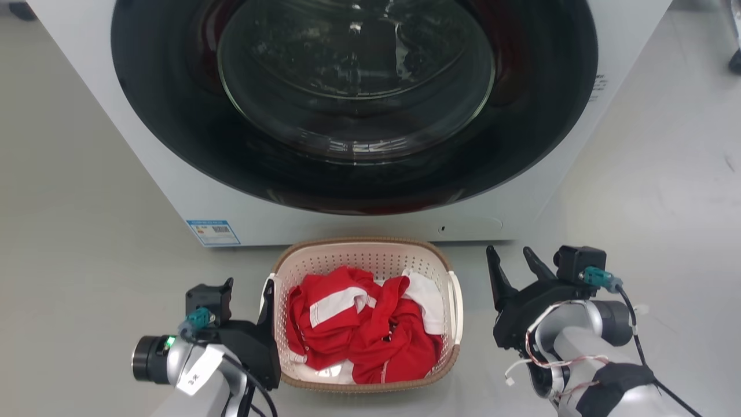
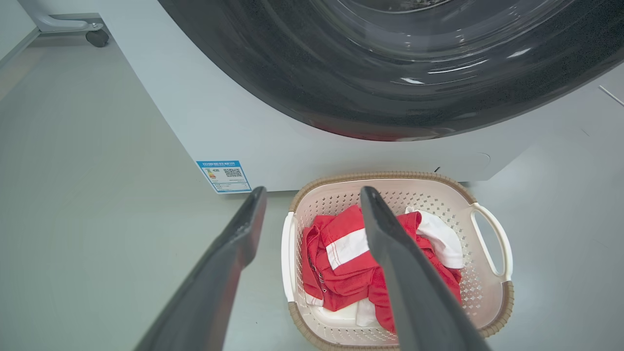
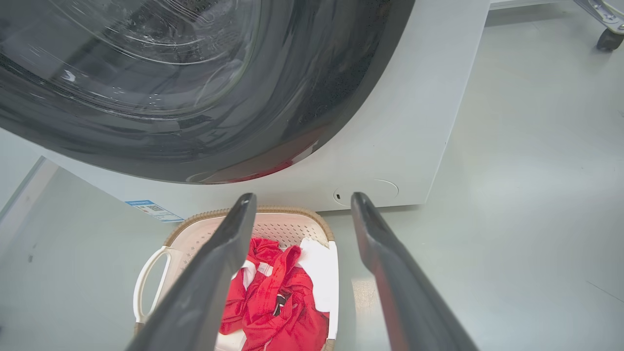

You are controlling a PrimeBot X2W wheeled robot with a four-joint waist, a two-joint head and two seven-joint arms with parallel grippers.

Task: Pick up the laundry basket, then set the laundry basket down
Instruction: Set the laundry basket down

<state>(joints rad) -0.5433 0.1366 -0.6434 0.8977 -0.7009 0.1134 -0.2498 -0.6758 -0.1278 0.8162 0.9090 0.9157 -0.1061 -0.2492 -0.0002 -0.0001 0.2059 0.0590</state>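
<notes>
The laundry basket [image 1: 359, 258], cream perforated plastic with a brown woven rim, stands on the floor just in front of the washer. Red and white clothes [image 1: 362, 327] fill it. My left gripper [image 1: 267, 292] is open at the basket's left side. In the left wrist view [image 2: 312, 190] its fingers straddle the white left handle [image 2: 287, 253]. My right gripper [image 1: 509, 252] is open, a short gap to the right of the right handle [image 1: 457, 307]. In the right wrist view [image 3: 303, 195] that side of the basket [image 3: 273, 214] shows between its fingers. Neither gripper holds anything.
A white front-loading washer [image 1: 104, 98] with a dark round glass door [image 1: 353, 87] rises right behind the basket. It carries a blue label [image 1: 213, 231] at its lower left. Grey floor [image 1: 69, 231] spreads on both sides. A wheeled stand's caster [image 2: 96, 38] sits far left, another caster [image 3: 609, 39] far right.
</notes>
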